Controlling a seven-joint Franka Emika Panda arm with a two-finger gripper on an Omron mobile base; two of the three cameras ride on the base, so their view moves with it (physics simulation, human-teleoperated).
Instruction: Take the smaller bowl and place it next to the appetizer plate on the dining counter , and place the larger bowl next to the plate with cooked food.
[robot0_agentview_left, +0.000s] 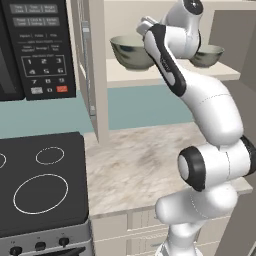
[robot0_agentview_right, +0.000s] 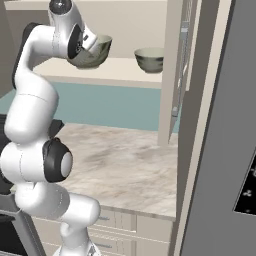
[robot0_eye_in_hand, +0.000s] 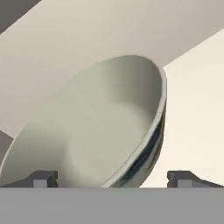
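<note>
A: Which step is this?
B: The reach for the larger bowl (robot0_eye_in_hand: 100, 131) on the shelf (robot0_agentview_left: 150, 75), left of the smaller bowl (robot0_agentview_right: 150, 59)

A: The gripper (robot0_eye_in_hand: 112, 178)?
B: Jaws spread wide astride its rim; next, closing on that rim

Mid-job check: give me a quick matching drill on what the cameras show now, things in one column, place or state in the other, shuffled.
Things:
1. larger bowl
2. smaller bowl
3. hand
4. stove top

Place or state:
A. open, fingertips either side of a bowl's rim
B. black, with white ring markings, beside the marble counter
C. on the shelf, farther from the arm
D. on the shelf, right at the hand

Pairs: 1-D, 2-C, 3-A, 4-B
</note>
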